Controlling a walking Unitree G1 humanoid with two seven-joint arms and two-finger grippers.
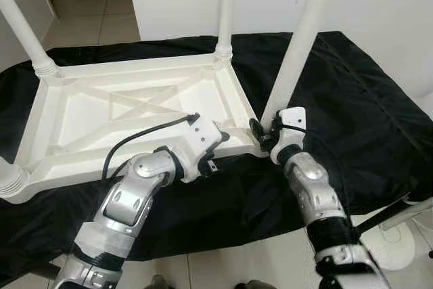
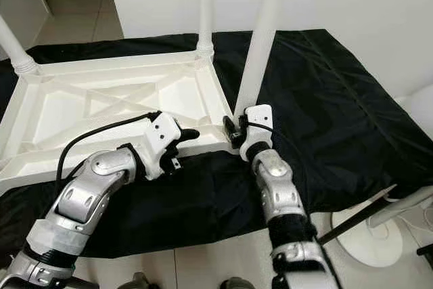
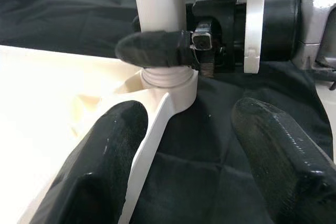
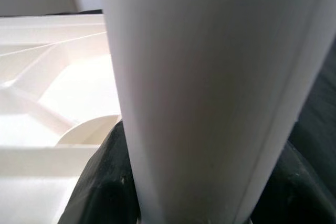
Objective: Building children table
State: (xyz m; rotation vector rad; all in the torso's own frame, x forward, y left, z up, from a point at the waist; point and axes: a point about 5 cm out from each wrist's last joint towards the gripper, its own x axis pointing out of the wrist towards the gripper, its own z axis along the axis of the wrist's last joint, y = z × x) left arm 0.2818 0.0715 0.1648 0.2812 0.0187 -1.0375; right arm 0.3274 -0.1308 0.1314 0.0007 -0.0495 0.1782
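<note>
Two R fingers [image 3: 157,48] round table leg [image 1: 298,45], base-level.

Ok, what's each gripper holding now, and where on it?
Right gripper grips the near-right table leg just above its socket. Left gripper is open beside it, holding nothing.

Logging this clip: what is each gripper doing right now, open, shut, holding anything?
Left gripper: open, empty, beside the table frame corner.
Right gripper: shut on the table leg, near its base.
</note>
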